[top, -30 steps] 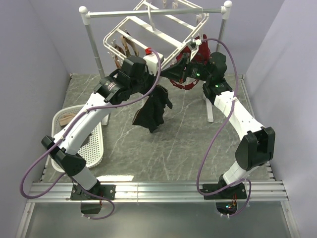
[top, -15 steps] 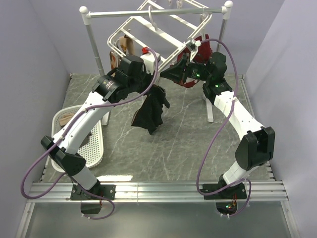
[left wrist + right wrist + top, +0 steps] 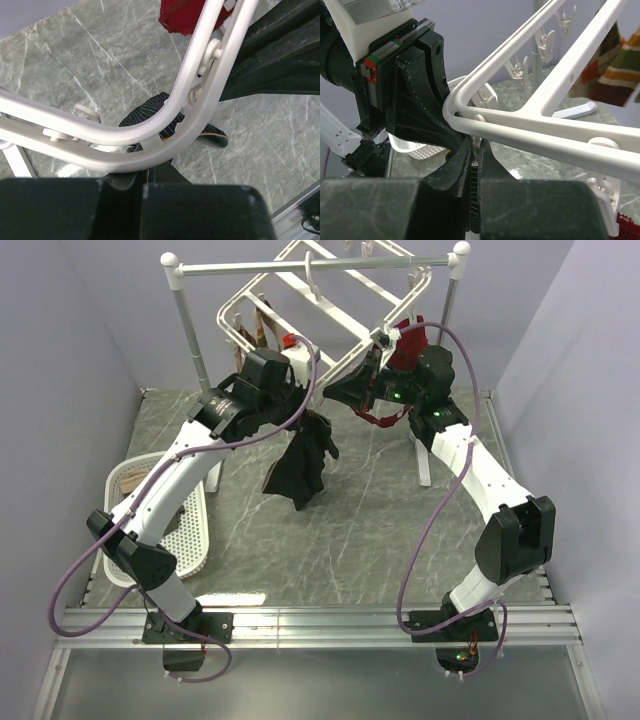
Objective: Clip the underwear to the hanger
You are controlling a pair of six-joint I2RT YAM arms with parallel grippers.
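Grey marbled surface (image 3: 380,530) | left hand (image 3: 312,414) pinched shut above black underwear (image 3: 298,468), which hangs limp from the hanger | white hanger (image 3: 535,127) corner between both hands | right hand (image 3: 475,155) closed narrow just under that corner

white plastic hanger (image 3: 125,135), a rectangular frame of double rails with parallel crossbars and a hook on top, tipped steeply, one long side low and near, the other high and far. small white clips (image 3: 545,42) dangling in a row from its bars. black underwear (image 3: 298,468), soft and limp, gathered at the top just under the frame's low near edge, falling in loose folds. whether pinched in a clip, impossible to tell.
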